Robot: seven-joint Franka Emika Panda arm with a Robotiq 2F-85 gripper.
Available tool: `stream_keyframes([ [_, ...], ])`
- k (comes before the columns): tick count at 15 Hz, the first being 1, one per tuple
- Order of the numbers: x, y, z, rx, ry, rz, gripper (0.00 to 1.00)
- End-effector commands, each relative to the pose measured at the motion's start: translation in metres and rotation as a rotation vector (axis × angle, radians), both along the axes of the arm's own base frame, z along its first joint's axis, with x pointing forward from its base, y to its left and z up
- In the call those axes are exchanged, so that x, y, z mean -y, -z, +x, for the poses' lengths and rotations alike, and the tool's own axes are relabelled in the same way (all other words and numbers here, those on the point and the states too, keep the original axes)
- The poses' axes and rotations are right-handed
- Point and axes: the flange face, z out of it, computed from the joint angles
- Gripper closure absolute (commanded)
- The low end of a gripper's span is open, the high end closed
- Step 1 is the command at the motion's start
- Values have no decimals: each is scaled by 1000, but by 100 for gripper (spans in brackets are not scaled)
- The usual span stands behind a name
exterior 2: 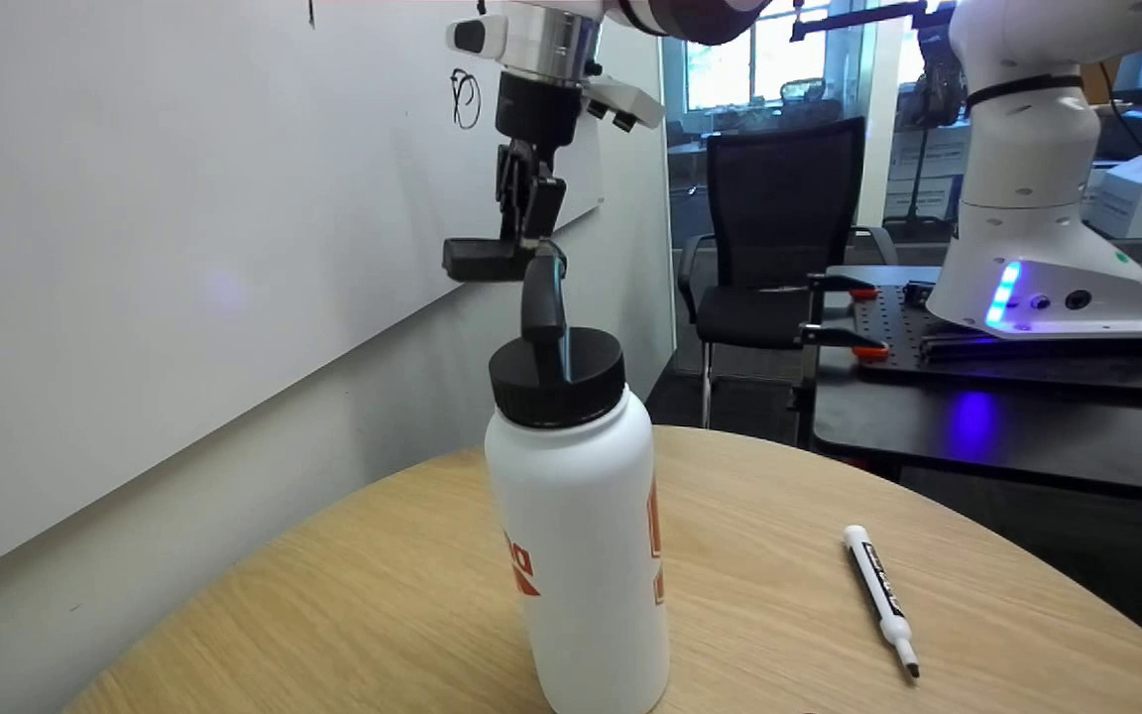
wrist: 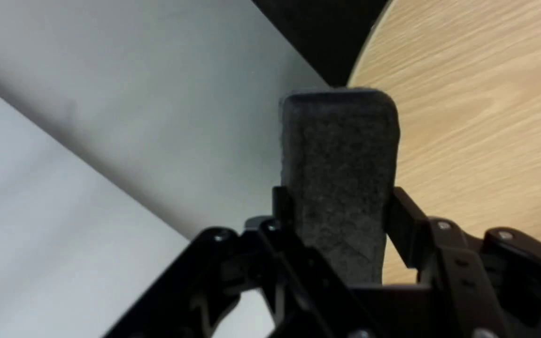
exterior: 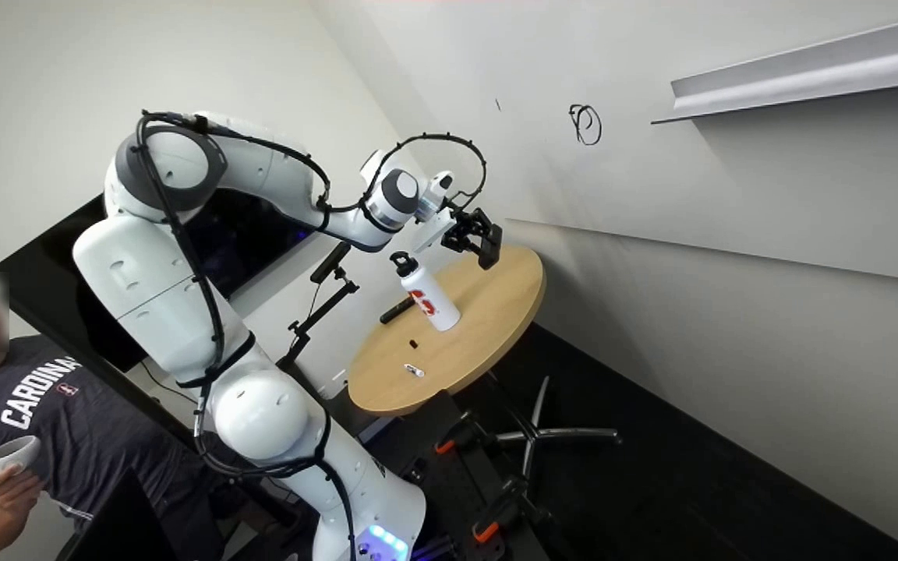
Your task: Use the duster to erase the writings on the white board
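The duster (wrist: 341,164) is a dark rectangular block. My gripper (wrist: 338,211) is shut on it, one finger on each long side. In both exterior views the gripper (exterior: 474,231) (exterior 2: 529,198) holds the duster (exterior: 489,248) (exterior 2: 482,260) in the air, above the round table and near the wall. The white board (exterior: 652,183) (exterior 2: 184,198) is apart from the duster; its lower part also shows in the wrist view (wrist: 40,211). The writings (exterior: 587,125) (exterior 2: 467,99), a small dark loop scribble, show on the board in both exterior views, higher than the duster.
A white bottle (exterior: 435,300) (exterior 2: 581,526) with a black lid stands on the round wooden table (exterior: 496,319), below the gripper. A marker (exterior: 414,370) (exterior 2: 880,600) and a dark cylinder (exterior: 397,310) lie there too. A ledge (exterior: 807,74) juts from the board. A person (exterior: 59,413) is behind the arm.
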Motion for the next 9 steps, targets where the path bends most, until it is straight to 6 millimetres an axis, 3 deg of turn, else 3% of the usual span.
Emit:
stream_keyframes([
  [1, 70, -35, -7, 92, 154, 81, 72],
  [5, 139, -58, -16, 196, 315, 184, 72],
  [9, 184, -70, -34, 283, 479, 294, 72],
])
